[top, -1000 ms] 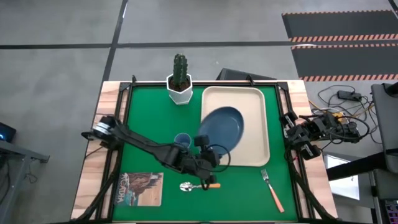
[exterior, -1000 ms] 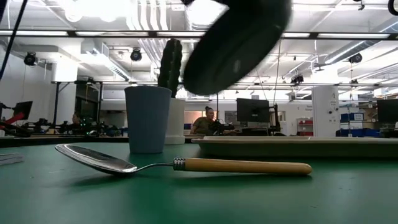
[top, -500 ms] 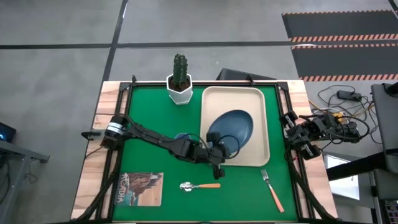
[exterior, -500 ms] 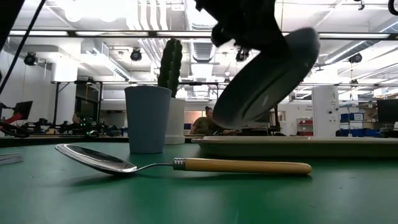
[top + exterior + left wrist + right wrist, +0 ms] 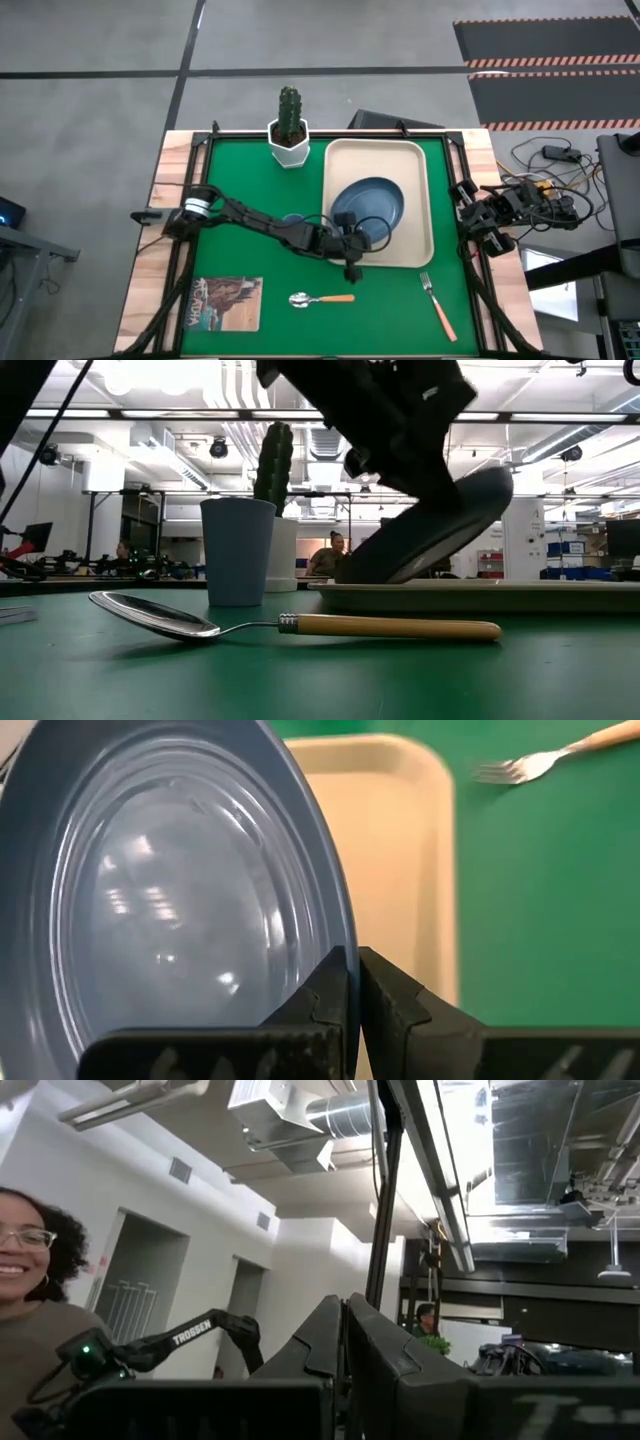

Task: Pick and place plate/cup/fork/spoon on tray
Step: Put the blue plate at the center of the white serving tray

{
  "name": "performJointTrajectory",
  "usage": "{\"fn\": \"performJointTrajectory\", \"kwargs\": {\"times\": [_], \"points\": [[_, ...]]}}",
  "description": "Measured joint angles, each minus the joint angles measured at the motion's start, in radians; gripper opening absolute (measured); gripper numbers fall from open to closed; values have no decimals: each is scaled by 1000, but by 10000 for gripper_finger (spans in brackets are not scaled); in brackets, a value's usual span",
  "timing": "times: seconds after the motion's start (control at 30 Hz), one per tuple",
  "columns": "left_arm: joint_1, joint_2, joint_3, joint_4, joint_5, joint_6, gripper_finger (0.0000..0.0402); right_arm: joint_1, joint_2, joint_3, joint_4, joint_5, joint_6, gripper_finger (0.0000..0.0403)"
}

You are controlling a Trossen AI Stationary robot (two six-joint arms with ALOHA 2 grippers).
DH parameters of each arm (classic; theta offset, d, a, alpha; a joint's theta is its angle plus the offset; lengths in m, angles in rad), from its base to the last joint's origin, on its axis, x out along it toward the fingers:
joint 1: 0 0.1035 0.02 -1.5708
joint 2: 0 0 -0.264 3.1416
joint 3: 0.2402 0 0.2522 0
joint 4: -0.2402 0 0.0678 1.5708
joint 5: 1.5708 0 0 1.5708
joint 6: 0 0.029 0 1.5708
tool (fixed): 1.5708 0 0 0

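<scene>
Lowering the plate [image 5: 372, 203] onto the tray [image 5: 420, 160], high view: left gripper [image 5: 349, 243] pinches the plate's near rim over the tray's near edge; cup [image 5: 291, 219] mostly under the arm, spoon [image 5: 320, 298] and fork [image 5: 436, 303] on the green mat, right gripper [image 5: 470, 213] parked at the worktop's right edge. Low view: plate [image 5: 430, 525] tilted, low edge at or just above the tray [image 5: 480, 592], far edge up. Left wrist view: fingers [image 5: 385, 995] clamp the rim, fork [image 5: 530, 762] beyond. Right wrist view: right gripper pressed together, pointing at the room. Best to level the plate, settle it flat inside the rim, then release.
</scene>
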Motion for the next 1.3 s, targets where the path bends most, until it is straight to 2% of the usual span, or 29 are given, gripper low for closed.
{"fn": "performJointTrajectory", "kwargs": {"times": [0.23, 0.6, 0.8, 0.9, 1.03, 1.13, 1.3], "points": [[31, 28, 0, 10, 22, -12, 5, 0, 0, 0, -8, 1, 0, 11], [49, 37, -1, 6, 48, -30, 82, 0, 0, 0, -16, 7, 10, 11], [63, 36, 0, 1, 48, -82, 105, 0, 0, 0, -25, 19, 13, 11], [64, 21, -1, -9, 48, -79, 107, 0, 17, 0, -72, 101, 35, 11], [25, -55, -3, -36, 29, -8, 107, 0, 82, 0, -215, 305, 12, 11], [-20, -128, -34, -44, -36, 63, 107, 0, 158, -2, -265, 466, 24, 11], [-94, -294, -155, -21, -131, 112, 106, -1, 322, 3, -255, 624, 86, 11]]}}
